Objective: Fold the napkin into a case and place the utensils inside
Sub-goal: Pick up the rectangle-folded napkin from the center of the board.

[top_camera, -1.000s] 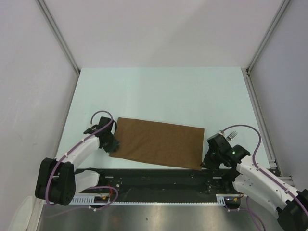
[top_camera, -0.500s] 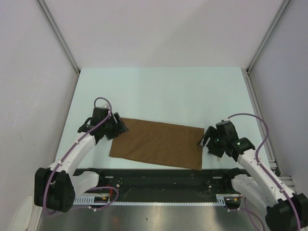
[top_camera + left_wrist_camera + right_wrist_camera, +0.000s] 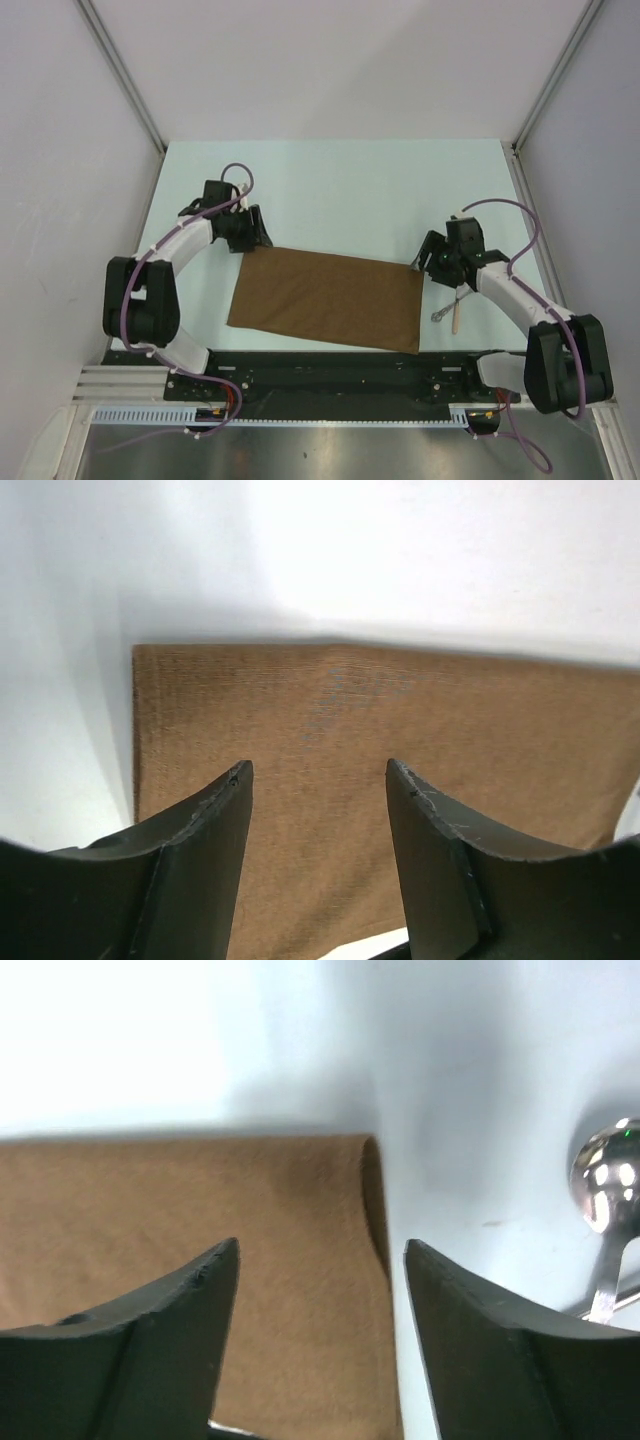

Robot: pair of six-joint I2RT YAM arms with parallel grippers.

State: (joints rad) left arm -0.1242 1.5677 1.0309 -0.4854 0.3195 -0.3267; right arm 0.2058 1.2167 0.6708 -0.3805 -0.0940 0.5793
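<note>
Two robot arms reached over one pale blue-green worktop, enclosed by plain white walls with grey metal posts at the corners. A black rail ran along the near edge, where the arm bases were mounted.

One dark-brown napkin lay flat on the worktop between the arms, its long side running left to right and its near edge close to the rail.

The left gripper hovered over the napkin's far left corner. In the left wrist view its fingers were spread wide with nothing between them but cloth below.

The right gripper hovered over the far right corner, its fingers likewise wide and holding nothing.

The utensils lay on the bare worktop just to the right of the napkin, apart from it. One pale tan handle showed from above. The right wrist view showed one shiny spoon bowl and a second silver shaft crossing beside it.
</note>
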